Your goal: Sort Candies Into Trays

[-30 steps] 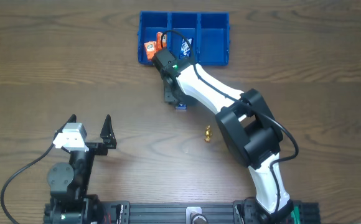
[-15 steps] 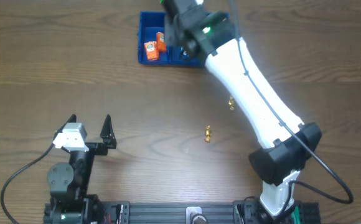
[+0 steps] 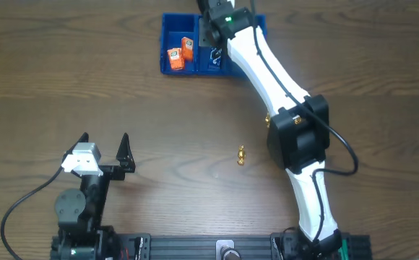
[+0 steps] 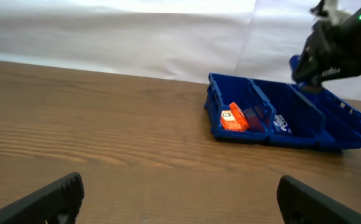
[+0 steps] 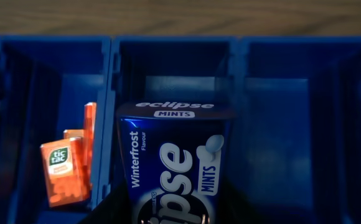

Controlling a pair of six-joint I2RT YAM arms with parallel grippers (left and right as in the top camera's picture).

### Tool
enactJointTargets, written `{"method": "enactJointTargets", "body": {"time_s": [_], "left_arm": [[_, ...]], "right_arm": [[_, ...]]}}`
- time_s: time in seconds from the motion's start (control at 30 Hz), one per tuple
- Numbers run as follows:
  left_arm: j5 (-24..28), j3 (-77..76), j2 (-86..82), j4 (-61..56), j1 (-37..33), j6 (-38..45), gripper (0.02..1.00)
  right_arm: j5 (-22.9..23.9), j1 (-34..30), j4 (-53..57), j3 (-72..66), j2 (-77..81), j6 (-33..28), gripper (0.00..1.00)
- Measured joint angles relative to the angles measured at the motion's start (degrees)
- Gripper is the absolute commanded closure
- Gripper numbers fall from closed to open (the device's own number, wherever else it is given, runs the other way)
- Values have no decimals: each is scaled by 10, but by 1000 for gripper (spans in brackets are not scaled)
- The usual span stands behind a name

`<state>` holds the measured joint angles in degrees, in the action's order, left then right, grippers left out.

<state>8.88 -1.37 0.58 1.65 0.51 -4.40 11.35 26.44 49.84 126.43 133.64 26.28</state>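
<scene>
From above, we see the right claw (image 3: 212, 30) at twelve o'clock, over the blue plastic three-bay tray (image 3: 165, 50). A small gold-wrapped candy (image 3: 241, 155) lies on the wooden desk (image 3: 50, 87) at five o'clock from the tray. The left claw (image 3: 105, 139) sits spread at eight o'clock.

In the left wrist view, two orange plastic candy boxes (image 4: 233, 118) lie in the tray's end bay.

In the right wrist view, the right claw pinches a glossy blue rectangular mint tin (image 5: 174, 162) above the middle bay. We judge the tin rigid, light and slippery, and best held across its flat sides.

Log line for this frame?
right gripper: holding blue mint box over tray middle compartment | left gripper: open | gold candy: on table
</scene>
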Motion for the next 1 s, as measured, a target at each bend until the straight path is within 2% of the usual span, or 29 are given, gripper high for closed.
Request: {"method": "enactJointTargets", "body": {"time_s": [0.3,0.37,0.4,0.6,0.83,1.0], "left_arm": [[0,0,0,0,0,0,20],[0,0,0,0,0,0,20],[0,0,0,0,0,0,20],[0,0,0,0,0,0,20],[0,0,0,0,0,0,20],[0,0,0,0,0,0,20]], "right_arm": [[0,0,-13,0,4,0,647],[0,0,-13,0,4,0,568],[0,0,-13,0,5,-2,478],[0,4,-15,0,5,-8,323],[0,8,-3,0,9,-9,248],[0,8,57,0,1,-9,211]]}}
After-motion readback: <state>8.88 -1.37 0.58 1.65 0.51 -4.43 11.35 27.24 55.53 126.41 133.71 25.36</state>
